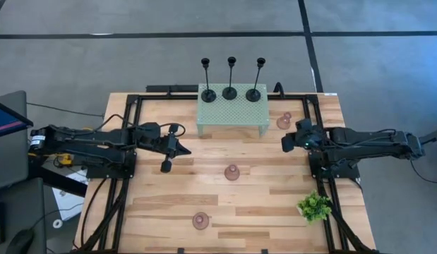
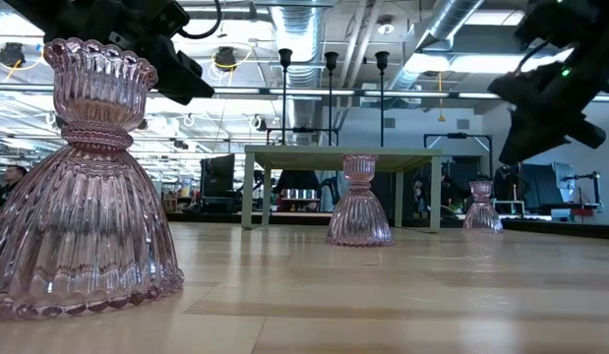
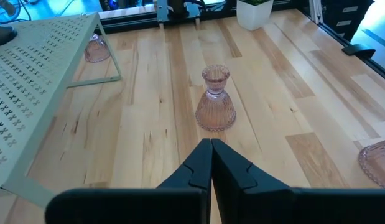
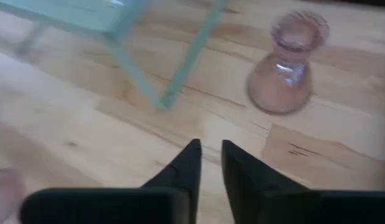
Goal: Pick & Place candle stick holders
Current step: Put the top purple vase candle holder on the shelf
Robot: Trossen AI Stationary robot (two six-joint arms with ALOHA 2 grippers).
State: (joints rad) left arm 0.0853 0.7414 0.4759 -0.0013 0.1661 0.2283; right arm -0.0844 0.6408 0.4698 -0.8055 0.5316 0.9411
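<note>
Office behind table (image 2: 402, 295), only low view

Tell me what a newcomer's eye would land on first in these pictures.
Three slim black candle stick holders stand in a row on top of the mint-green mesh shelf at the far edge of the wooden table. Three squat pink ribbed glass holders stand scattered on the bare wood, one looming large in the low view. The left gripper, shut and empty, hovers left of the shelf; the right gripper, slightly parted, hovers right of it.
</note>
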